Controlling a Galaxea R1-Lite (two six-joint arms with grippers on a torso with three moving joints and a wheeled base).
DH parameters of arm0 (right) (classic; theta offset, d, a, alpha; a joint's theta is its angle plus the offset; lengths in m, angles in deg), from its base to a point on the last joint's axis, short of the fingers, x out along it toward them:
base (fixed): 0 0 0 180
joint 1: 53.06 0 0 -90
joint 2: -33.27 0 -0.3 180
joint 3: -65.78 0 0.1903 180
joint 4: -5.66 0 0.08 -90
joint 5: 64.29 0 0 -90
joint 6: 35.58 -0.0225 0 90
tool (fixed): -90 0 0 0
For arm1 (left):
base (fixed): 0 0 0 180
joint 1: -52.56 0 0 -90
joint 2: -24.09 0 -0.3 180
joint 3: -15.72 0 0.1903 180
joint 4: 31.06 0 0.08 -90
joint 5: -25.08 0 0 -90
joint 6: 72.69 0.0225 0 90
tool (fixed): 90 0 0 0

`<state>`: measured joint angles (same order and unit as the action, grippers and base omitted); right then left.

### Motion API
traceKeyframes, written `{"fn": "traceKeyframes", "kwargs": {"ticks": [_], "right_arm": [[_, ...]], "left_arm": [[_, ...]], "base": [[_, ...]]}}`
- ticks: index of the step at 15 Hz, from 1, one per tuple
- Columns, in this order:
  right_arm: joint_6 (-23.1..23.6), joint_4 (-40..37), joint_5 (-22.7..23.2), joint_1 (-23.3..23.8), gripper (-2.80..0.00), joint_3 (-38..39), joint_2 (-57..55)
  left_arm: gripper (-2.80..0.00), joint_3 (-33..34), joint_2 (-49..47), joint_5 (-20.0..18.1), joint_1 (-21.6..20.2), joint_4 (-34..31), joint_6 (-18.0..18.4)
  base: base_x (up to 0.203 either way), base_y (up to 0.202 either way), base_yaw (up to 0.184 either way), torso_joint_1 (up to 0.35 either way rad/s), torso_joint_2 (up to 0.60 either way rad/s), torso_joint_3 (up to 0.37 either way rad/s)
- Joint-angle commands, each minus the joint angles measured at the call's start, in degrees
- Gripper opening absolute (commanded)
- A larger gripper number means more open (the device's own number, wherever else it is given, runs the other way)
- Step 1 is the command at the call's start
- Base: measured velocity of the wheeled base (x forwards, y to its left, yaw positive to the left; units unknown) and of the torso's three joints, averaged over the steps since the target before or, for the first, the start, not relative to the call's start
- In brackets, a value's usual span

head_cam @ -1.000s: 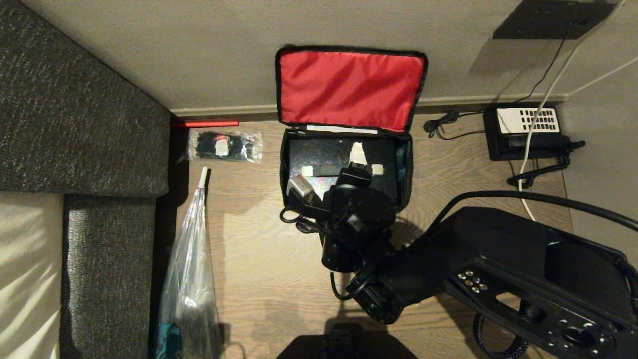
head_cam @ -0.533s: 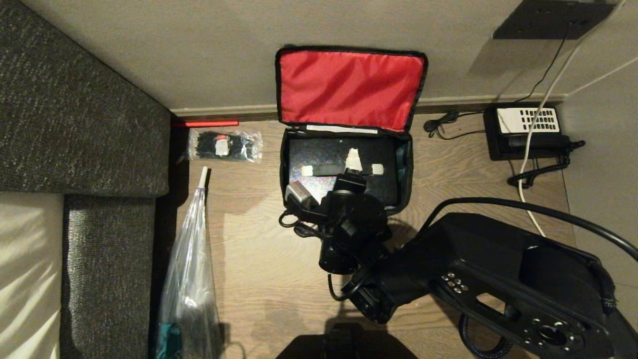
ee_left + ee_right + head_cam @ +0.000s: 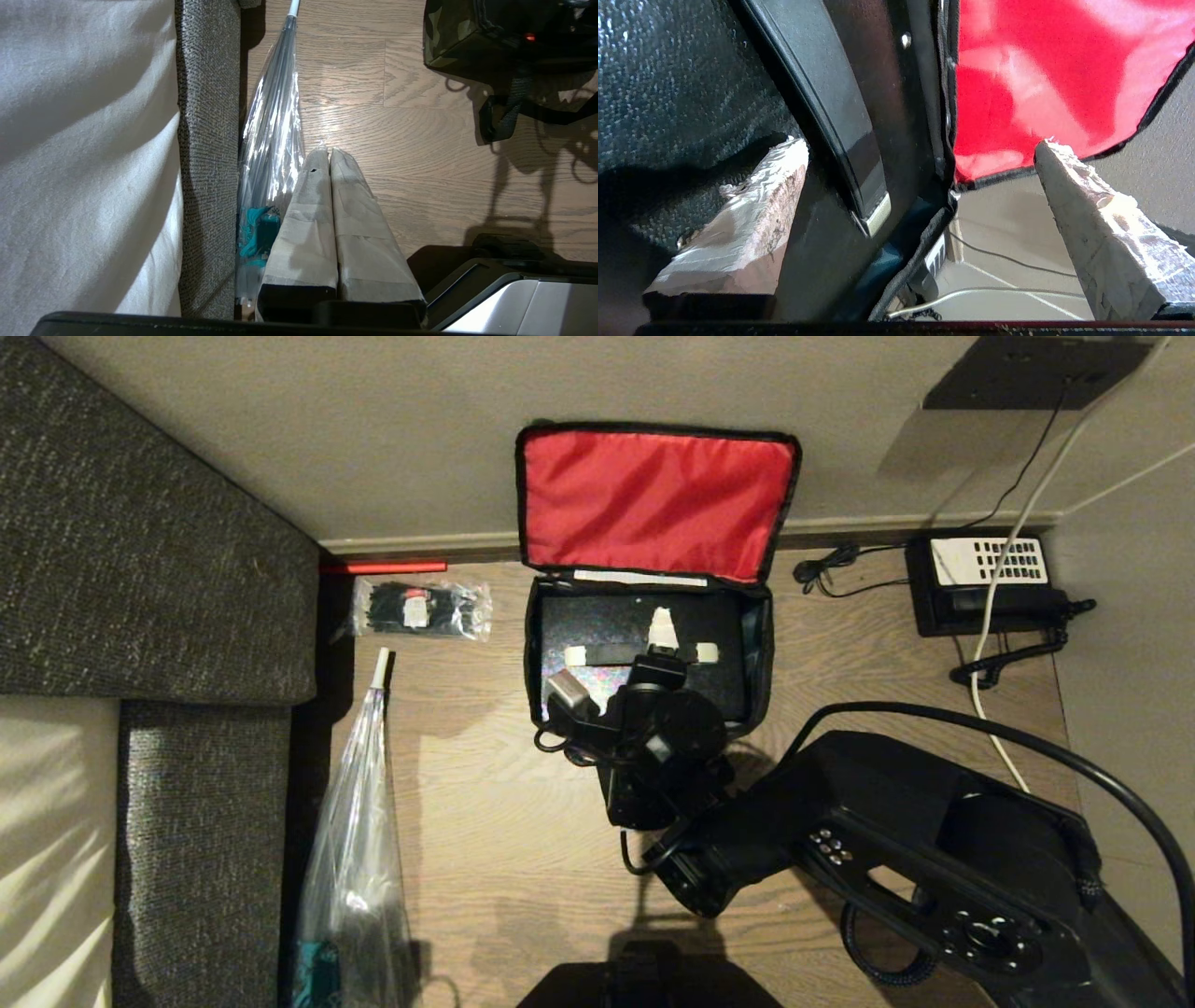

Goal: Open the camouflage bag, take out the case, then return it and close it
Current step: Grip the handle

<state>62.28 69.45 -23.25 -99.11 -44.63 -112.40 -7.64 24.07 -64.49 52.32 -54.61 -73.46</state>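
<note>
The camouflage bag (image 3: 560, 644) stands open on the wooden floor at about twelve o'clock from me, with its red-lined lid (image 3: 653, 504) leaning back on the wall. The case (image 3: 607, 616) lies flat inside, black and a little glossy, and it fills nearly the whole width of the bag. My right hand (image 3: 665, 639) hangs over the open bag above the case, with its fingers spread wide and holding nothing; in the right wrist view one padded finger (image 3: 752, 210) is over the case beside its strap handle and the other finger (image 3: 1092, 219) is out toward the lid. My left hand (image 3: 329, 156) is parked low at my nine o'clock side near the clear plastic umbrella (image 3: 275, 130), its fingers pressed together and empty. I judge the case to be stiff and rather light, but its smooth skin can slip between my pads. The bag walls are soft and may give way or rise with it. I think the best hold is across the strap handle near the middle, so the case comes up level.
</note>
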Motion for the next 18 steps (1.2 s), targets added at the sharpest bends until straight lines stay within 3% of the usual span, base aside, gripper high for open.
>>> {"fn": "traceKeyframes", "kwargs": {"ticks": [1, 12, 18], "right_arm": [[0.7, 0.51, 2.0, 1.3, 0.0, -1.81, -1.59], [5.76, 0.51, 7.39, 5.55, 0.0, -10.26, -5.51], [5.24, 0.51, 7.6, 5.71, 0.0, -10.51, -5.86]], "left_arm": [[-2.8, 0.18, 0.11, 0.01, -0.02, 0.01, -0.02], [-2.8, 0.18, 0.11, 0.01, -0.02, 0.01, -0.02], [-2.8, 0.18, 0.11, 0.01, -0.02, 0.01, -0.02]], "base": [[0.0, 0.0, 0.0, 0.0, 0.0, 0.0], [0.0, 0.0, 0.0, 0.0, 0.0, 0.0], [0.0, 0.0, 0.0, 0.0, 0.0, 0.0]]}}
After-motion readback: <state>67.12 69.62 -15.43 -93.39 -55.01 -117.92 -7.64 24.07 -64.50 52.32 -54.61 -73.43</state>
